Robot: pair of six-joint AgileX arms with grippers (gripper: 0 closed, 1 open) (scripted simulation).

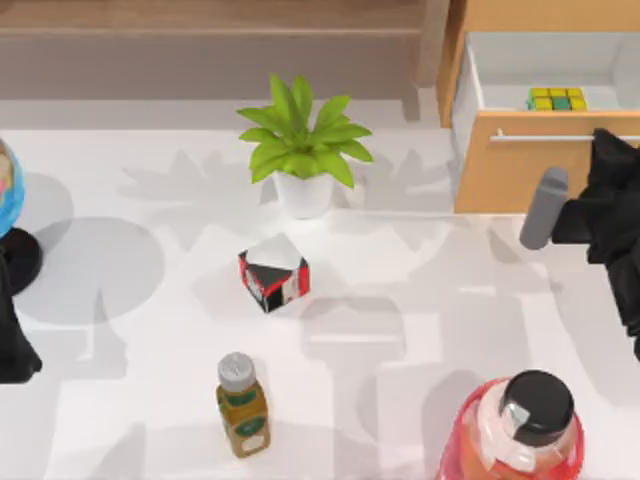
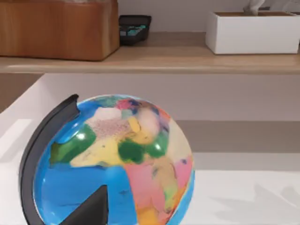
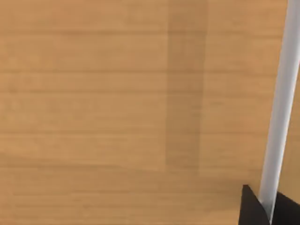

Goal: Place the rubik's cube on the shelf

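The rubik's cube [image 1: 558, 98], yellow and green, lies inside the open drawer [image 1: 520, 60] at the back right. My right gripper [image 1: 604, 139] is at the drawer's wooden front [image 3: 117, 93]. Its two dark fingertips [image 3: 249, 208] sit on either side of the silver bar handle [image 3: 281, 93], shut on it. The shelf [image 1: 200, 15] runs along the back of the table as a long light-brown board [image 2: 187, 61]. My left arm [image 1: 10, 345] is parked at the table's left edge, beside the globe.
A potted plant [image 1: 300, 150] stands mid-back, with a red, black and white cube [image 1: 273, 272] in front of it. An olive bottle [image 1: 242, 405] and a pink bottle with a black cap [image 1: 520, 430] stand near the front. The globe [image 2: 112, 164] is at the left. A wooden box [image 2: 56, 28] and a white box [image 2: 253, 30] sit on the shelf.
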